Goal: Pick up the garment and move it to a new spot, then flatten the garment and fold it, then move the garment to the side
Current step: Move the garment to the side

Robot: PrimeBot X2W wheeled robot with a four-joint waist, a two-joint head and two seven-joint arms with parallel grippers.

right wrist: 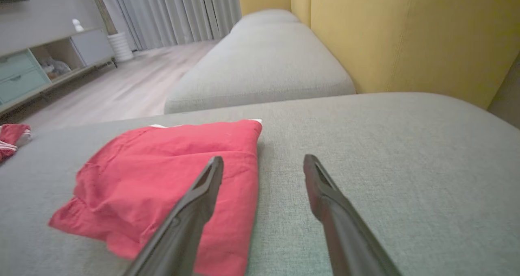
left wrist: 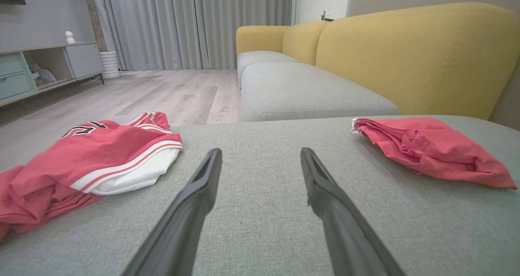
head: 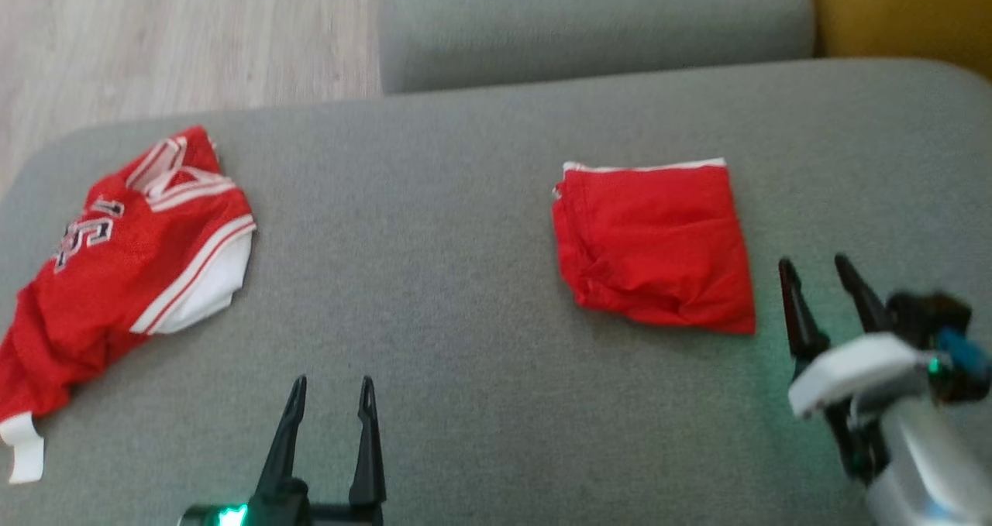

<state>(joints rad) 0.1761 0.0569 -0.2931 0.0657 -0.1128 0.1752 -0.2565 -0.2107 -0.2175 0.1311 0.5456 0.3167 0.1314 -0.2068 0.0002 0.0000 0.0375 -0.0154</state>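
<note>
Since the red jersey [head: 124, 270] lies crumpled at the left of the head view on the grey sofa cushion [head: 465, 340], it is probably the garment to work. Judged light and limp, so it will sag and drag. Best pinched at the white-trimmed edge or a shoulder. A folded red garment [head: 655, 247] sits right of centre. Left gripper [head: 333, 383] at lower centre-left has its fingers spread wide and is empty. Right gripper [head: 812, 263], just beside the folded piece, is equally spread and holds nothing.

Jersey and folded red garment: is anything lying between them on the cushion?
No. In the head view the stretch between the jersey and the folded red garment is bare grey cushion; the left gripper is nearer the robot.
</note>
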